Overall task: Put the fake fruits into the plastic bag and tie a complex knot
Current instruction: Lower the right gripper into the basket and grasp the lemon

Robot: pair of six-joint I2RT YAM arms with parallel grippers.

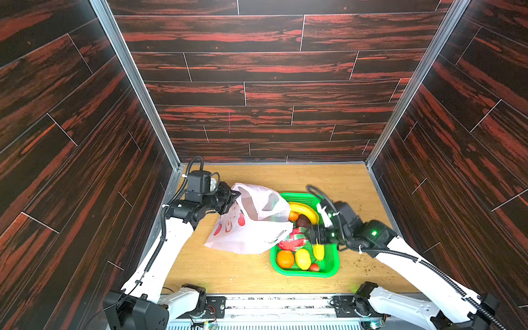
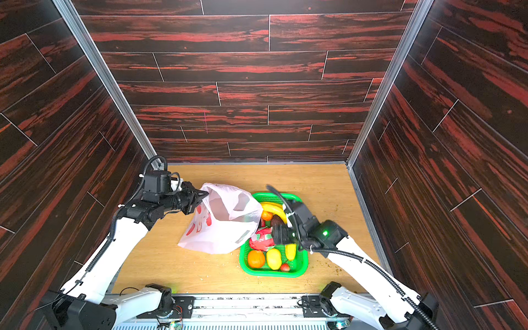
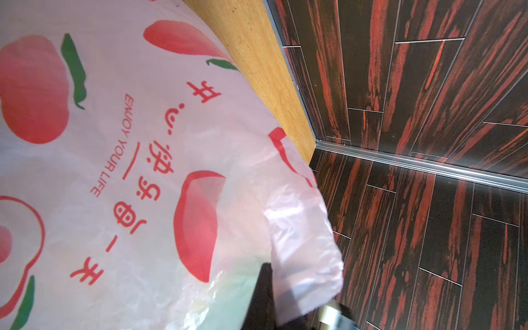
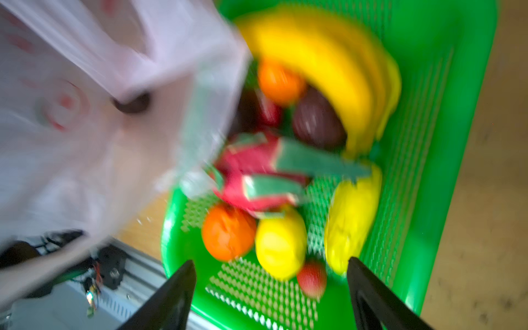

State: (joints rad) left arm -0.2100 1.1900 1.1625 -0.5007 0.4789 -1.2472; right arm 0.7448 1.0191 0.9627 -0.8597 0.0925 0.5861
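1. My left gripper (image 1: 232,200) is clamped on the rim of the bag (image 1: 251,228) and holds the mouth lifted, turned toward the basket (image 1: 333,267).
2. My right gripper (image 4: 270,261) has its jaws spread wide with nothing between them. It moves fast, well above the basket, just beside the dragon fruit (image 1: 293,242).
3. The fruits (image 2: 274,258) lie in the basket, with the bananas (image 1: 307,210) at the far side. The bag droops over the basket's left rim.
4. I judge the step is picking a fruit. I would take the dragon fruit across its body, not by the leaf tips, and close softly, because glossy plastic slips.
5. Then I would lift clear of the hanging film before moving to the mouth.
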